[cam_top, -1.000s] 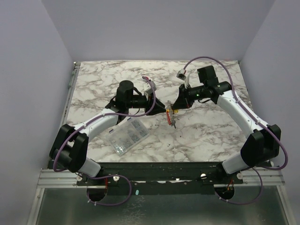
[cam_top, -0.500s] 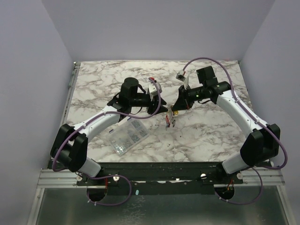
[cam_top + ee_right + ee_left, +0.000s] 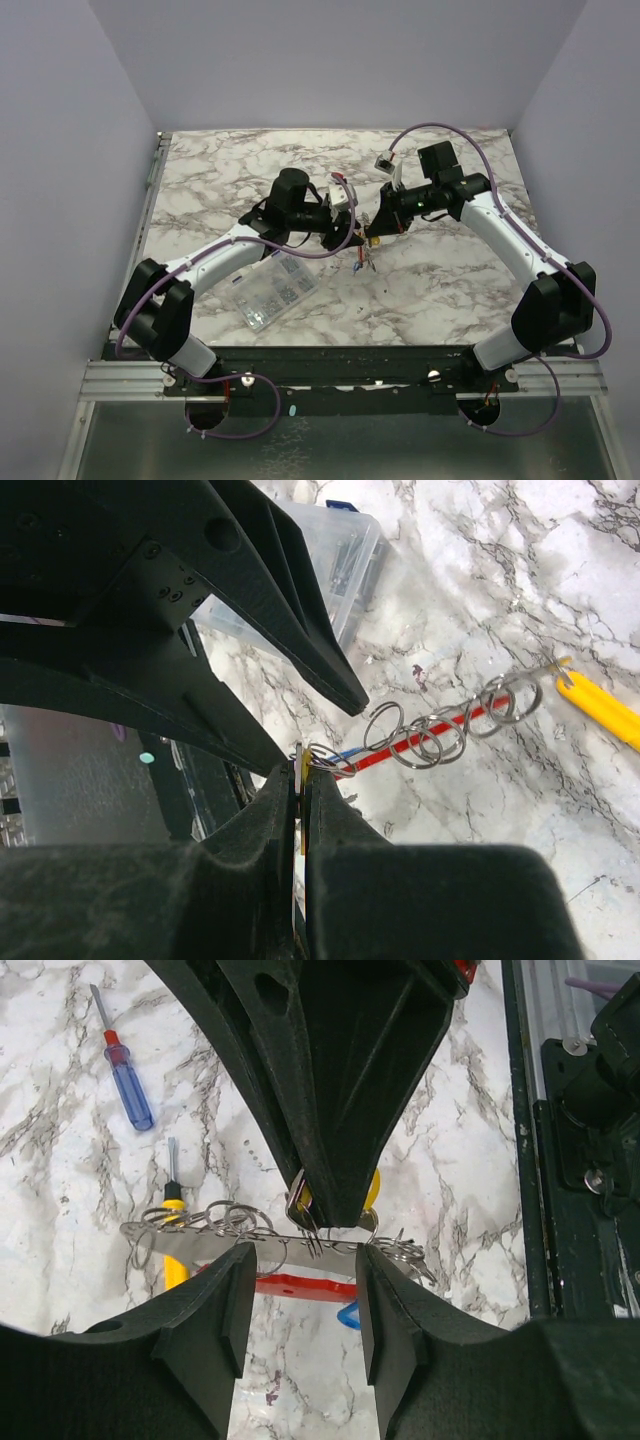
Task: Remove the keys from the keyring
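With the right hand [image 3: 299, 780] clenched on the yellow-tagged key [image 3: 373, 1188], holding the keyring [image 3: 300, 1287] just above the desk's [image 3: 250, 170] centre, the left hand [image 3: 305, 1260], jaws apart at its 10 o'clock, should clamp the grey bar [image 3: 200, 1243] squarely before pulling.

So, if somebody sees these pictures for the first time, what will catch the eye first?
First, the two arms meeting over the middle of the marble table, with the keyring between their tips. The right claw is pinched shut on a yellow-tagged key, while the left claw stands open at the keyring's grey bar. A clear parts box lies beside the left arm.
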Tool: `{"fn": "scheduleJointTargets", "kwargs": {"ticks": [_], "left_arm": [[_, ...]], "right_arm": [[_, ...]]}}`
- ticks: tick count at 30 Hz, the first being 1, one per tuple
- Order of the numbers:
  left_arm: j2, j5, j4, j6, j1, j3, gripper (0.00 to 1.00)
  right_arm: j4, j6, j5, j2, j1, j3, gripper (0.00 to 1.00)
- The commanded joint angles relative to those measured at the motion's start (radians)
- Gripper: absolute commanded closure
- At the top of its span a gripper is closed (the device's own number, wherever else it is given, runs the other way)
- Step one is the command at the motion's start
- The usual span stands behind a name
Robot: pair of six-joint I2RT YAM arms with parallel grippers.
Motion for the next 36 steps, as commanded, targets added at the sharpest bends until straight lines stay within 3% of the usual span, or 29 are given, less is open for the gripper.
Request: {"fn": "scheduleJointTargets", "kwargs": {"ticks": [1, 8, 14, 16, 36], "left_arm": [[0.02, -0.043, -0.01, 0.018, -0.014, 0.038, 0.52], [0.032, -0.046, -0.01, 0.02, -0.024, 0.046, 0.63], [0.029, -0.044, -0.012, 0.011, -0.024, 0.042, 0.87], [0.027, -0.038, -0.011, 0.002, -0.02, 0.042, 1.0], [-0.034, 0.109, 0.165, -0.21, 0.083, -0.016, 1.0]], "right_arm": [[0.008, 0.013, -0.034, 0.001, -0.002, 0.027, 0.99], [0.007, 0.012, -0.039, -0.007, 0.0, 0.018, 0.99], [-0.009, 0.003, -0.039, -0.014, 0.0, 0.026, 0.99], [-0.013, 0.0, -0.033, -0.017, -0.001, 0.026, 0.99], [-0.046, -0.056, 0.097, 0.041, -0.018, 0.024, 0.99]]}}
